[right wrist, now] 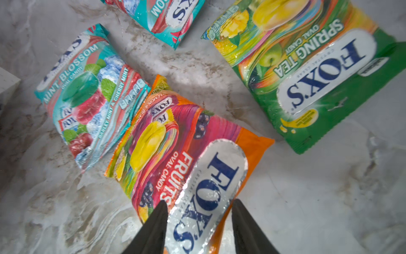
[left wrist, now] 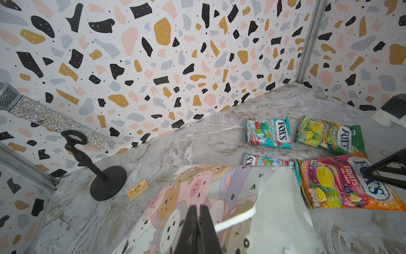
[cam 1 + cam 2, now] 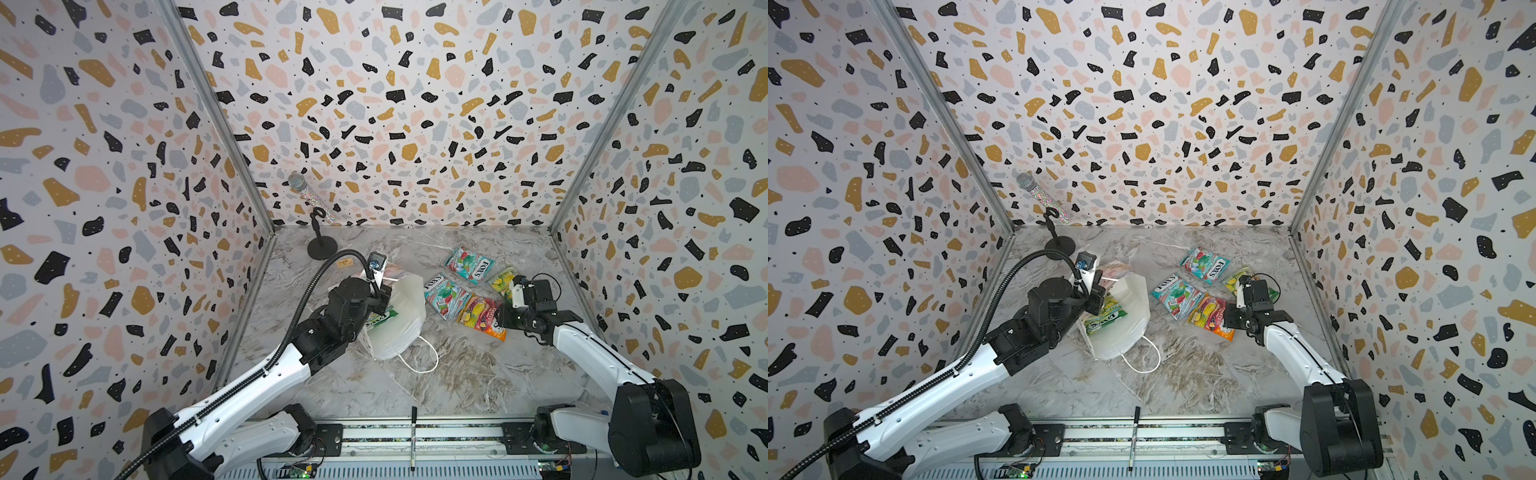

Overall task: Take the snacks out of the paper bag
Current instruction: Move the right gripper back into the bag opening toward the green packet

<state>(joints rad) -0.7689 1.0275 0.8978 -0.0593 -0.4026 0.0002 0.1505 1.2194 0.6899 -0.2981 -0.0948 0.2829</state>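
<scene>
The right gripper (image 1: 200, 203) hangs with its jaws apart over the logo end of the orange-red packet (image 1: 186, 154) and grips nothing. That packet lies flat on the marble table (image 3: 478, 374). In both top views its long axis slants from far left to near right, logo end toward the right arm. Its far corner touches the near teal packet (image 3: 444, 297). The far teal packet (image 3: 469, 264) and a green-yellow packet (image 1: 307, 72) lie just beyond, apart. To their left the paper bag (image 3: 401, 316) stands upright, mouth up, long axis running far to near, cord handle at the near end. A second green-yellow packet (image 3: 1100, 320) shows inside it. The left gripper (image 2: 197, 211) is clamped on the bag's other cord handle.
</scene>
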